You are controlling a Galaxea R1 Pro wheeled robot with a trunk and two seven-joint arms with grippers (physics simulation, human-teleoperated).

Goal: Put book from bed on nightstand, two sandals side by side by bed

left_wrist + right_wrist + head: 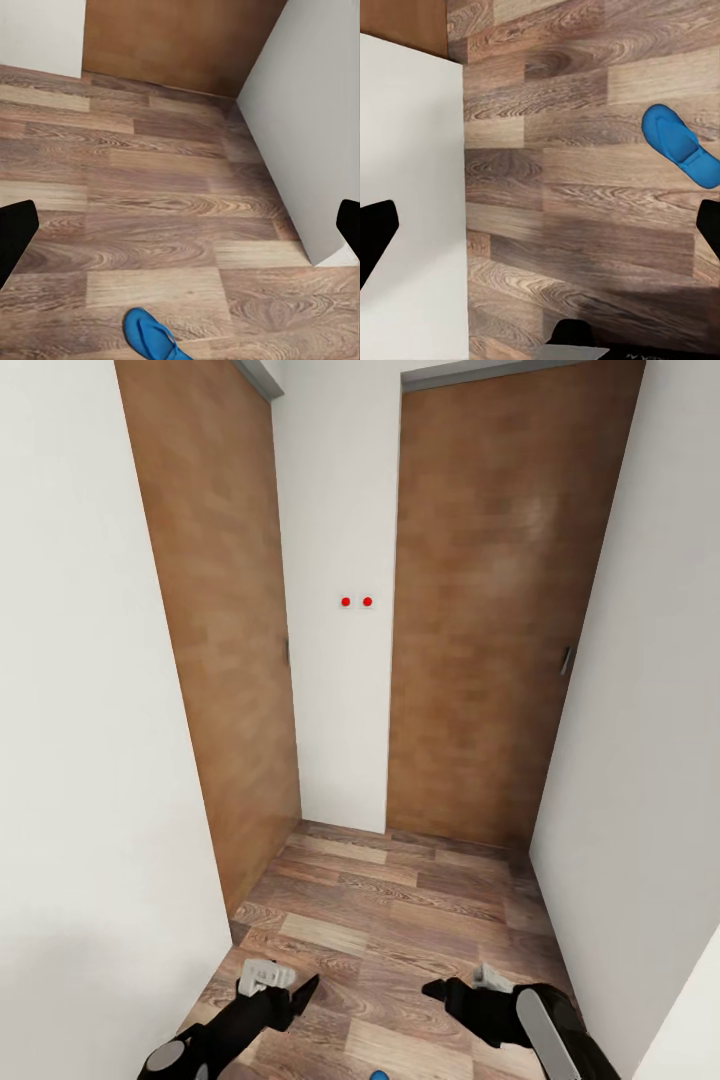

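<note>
Facing tan doors (480, 620); both pincers spread, empty; blue sandal (154, 336) on floor (400, 920).

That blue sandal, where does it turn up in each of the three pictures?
Head view: a sliver of the blue sandal at the bottom edge, between the two arms.
Left wrist view: the sandal lies on the floor at the lower edge, partly cut off.
Right wrist view: the sandal lies near the right edge.
Shared landmark: the wood plank floor under it.
</note>
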